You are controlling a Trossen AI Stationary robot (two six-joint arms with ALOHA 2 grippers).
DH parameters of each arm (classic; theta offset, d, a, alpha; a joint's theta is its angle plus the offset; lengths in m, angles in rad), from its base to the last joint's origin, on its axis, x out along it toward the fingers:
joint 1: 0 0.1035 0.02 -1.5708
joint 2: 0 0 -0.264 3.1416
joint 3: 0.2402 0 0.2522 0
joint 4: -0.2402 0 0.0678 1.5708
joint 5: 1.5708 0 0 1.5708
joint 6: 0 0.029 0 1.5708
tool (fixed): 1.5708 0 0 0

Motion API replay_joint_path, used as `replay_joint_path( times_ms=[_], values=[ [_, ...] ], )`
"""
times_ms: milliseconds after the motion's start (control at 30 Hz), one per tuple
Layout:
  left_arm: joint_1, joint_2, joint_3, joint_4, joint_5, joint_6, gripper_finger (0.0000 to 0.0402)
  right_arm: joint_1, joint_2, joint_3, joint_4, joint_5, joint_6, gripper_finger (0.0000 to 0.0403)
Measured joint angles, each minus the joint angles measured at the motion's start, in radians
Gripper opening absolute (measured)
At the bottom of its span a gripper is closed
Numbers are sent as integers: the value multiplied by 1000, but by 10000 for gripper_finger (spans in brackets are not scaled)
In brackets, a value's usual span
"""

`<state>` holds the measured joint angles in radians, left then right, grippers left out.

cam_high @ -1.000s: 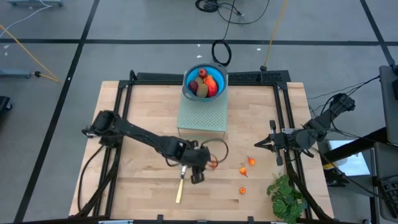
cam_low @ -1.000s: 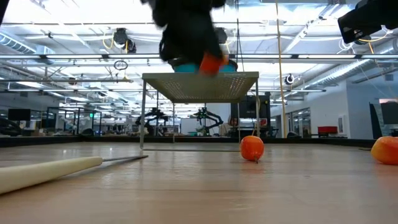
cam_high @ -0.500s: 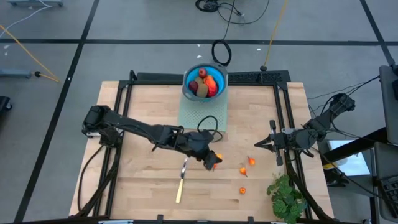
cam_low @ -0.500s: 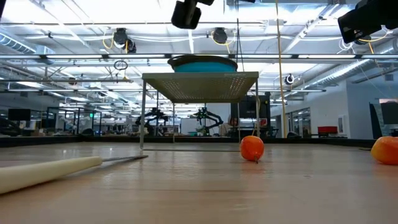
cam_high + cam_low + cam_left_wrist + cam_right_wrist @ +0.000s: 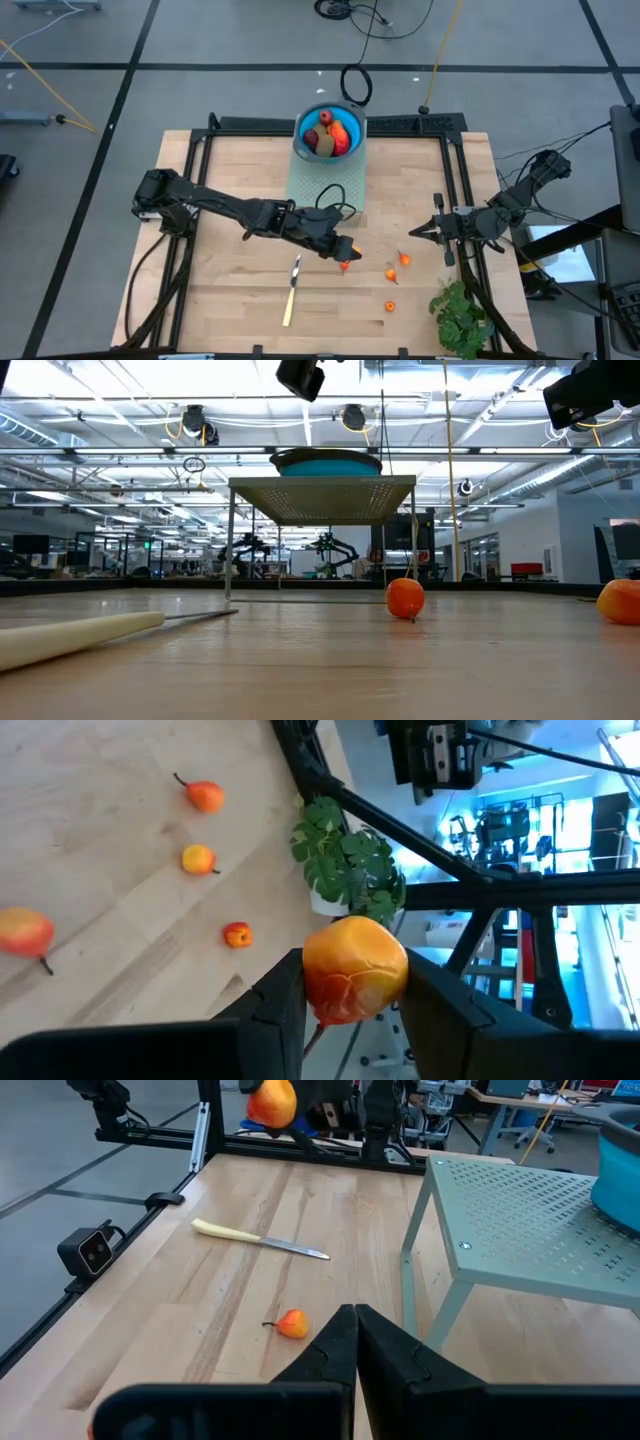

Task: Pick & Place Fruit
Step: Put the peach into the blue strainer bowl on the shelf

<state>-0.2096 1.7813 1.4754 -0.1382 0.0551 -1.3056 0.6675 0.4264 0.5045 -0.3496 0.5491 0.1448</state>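
Since a second ago, the left gripper [image 5: 345, 262] has lifted from beside the knife [image 5: 292, 290] and swung toward 3 o'clock, taking one small orange fruit [image 5: 354, 969] with it. It hangs above the desk [image 5: 230, 180] a little to the 5 o'clock side of the desk's middle, its two fingers [image 5: 283, 1000] partly closed and pressing on either side of that orange fruit, which is held clear of the wood. In the right wrist view the same fruit shows raised above the far edge of the desk, in the other arm's grip.

Three more tiny orange fruits lie loose on the desk toward 4 o'clock: one [image 5: 404, 259] nearest the right arm, one [image 5: 390, 273] just beside it toward the middle, and one [image 5: 390, 306] closer to the 6 o'clock edge. At 12 o'clock a blue bowl [image 5: 305, 145] stands on a pale green perforated stand [image 5: 326, 185], holding larger fruit [image 5: 336, 136]: red, orange and olive-brown pieces packed together. A leafy green plant [image 5: 460, 315] sits at the 5 o'clock corner.

The right gripper [image 5: 412, 234] waits at 3 o'clock near the desk's edge, its fingers [image 5: 392, 1352] pressed fully together with nothing between them, pointing toward the middle.
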Motion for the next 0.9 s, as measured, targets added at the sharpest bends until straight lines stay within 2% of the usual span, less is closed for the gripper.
replay_joint_path(
  times_ms=[133,233,533,633,900],
  values=[
    [0,0,0,2,-3,2,128,0,0,0,0,0,0,0],
    [0,0,0,4,-17,71,136,0,0,0,0,0,0,0],
    [-14,0,0,201,-94,618,128,0,0,0,0,0,0,0],
    [-20,0,0,301,-94,737,125,0,0,0,0,0,0,0],
    [-20,0,0,538,12,847,140,0,0,0,0,0,0,0]
  ],
)
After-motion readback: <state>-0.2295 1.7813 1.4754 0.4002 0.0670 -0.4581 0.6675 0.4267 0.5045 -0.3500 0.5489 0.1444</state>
